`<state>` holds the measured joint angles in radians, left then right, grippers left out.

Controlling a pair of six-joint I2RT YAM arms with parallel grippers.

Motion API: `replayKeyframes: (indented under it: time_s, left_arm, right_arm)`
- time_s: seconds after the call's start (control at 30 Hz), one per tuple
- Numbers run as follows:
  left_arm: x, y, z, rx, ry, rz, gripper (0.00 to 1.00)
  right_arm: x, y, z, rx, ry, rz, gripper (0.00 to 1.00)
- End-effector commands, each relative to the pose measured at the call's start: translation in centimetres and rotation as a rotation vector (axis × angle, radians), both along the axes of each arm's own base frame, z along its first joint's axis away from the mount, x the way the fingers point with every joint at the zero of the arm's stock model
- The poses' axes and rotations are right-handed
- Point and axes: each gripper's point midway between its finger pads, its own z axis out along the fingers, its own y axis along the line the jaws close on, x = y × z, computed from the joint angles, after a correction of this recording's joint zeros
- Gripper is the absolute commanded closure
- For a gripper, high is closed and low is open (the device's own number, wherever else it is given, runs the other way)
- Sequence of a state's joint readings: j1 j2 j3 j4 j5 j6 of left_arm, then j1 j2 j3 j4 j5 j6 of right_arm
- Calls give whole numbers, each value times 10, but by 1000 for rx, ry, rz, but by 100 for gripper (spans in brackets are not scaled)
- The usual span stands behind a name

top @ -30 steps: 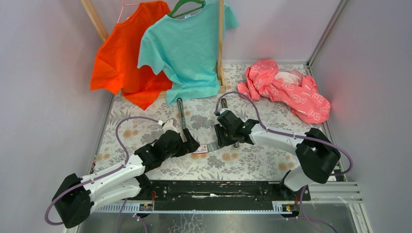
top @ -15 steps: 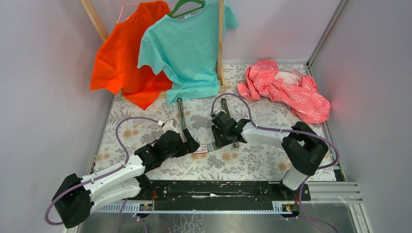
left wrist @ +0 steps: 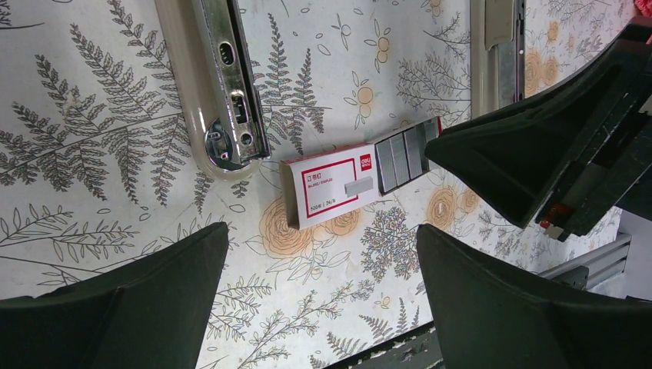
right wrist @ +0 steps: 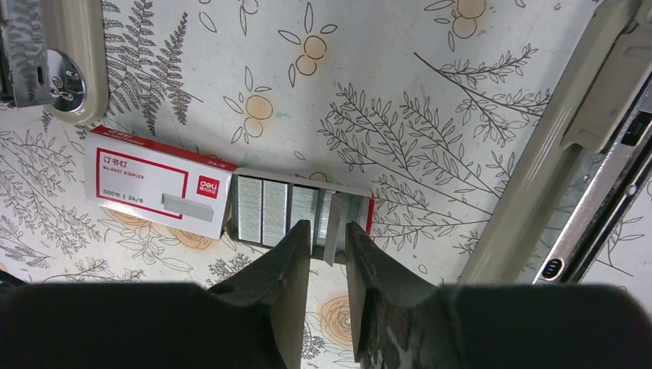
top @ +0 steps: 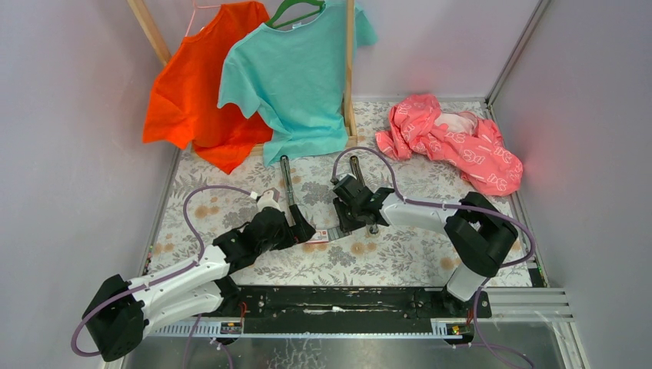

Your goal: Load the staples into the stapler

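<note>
Clamps right gripper (right wrist: 329, 234) jaws on 1 strip of staples (right wrist: 273, 211). Holds left gripper (left wrist: 319, 234) jaws wide apart above those staples, stapler (left wrist: 231, 84) just beside.

The staples box (left wrist: 327, 191) lies in a narrow lane of tablecloth (left wrist: 92, 154) between two long parts of the stapler. The first stapler part (left wrist: 223, 84) ends just beside the closed end of the box. The second stapler part (left wrist: 496, 54) runs near the open tray end. The left gripper (left wrist: 321, 234) hangs over the box with its fingers wide apart, and the cloth on the near side of the box is bare. At the tray end the right gripper (right wrist: 329, 227) fills the way in, its fingers drawn close around one staple strip (right wrist: 333, 219).
</note>
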<state>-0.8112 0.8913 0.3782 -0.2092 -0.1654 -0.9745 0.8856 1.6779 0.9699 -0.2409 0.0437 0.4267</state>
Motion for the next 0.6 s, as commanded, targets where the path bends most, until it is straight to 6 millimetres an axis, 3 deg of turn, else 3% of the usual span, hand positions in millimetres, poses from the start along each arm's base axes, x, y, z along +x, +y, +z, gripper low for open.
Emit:
replayKeyframes:
  time_s: [0.0, 0.33, 0.57]
  left_arm:
    - [5, -2, 5, -27, -33, 17, 0]
    - [5, -1, 6, -27, -35, 17, 0]
    - [5, 0, 7, -29, -38, 20, 0]
  right_arm:
    - [10, 12, 7, 17, -38, -12, 71]
    - [9, 11, 6, 14, -36, -7, 80]
    - [7, 12, 12, 39, -43, 2, 94]
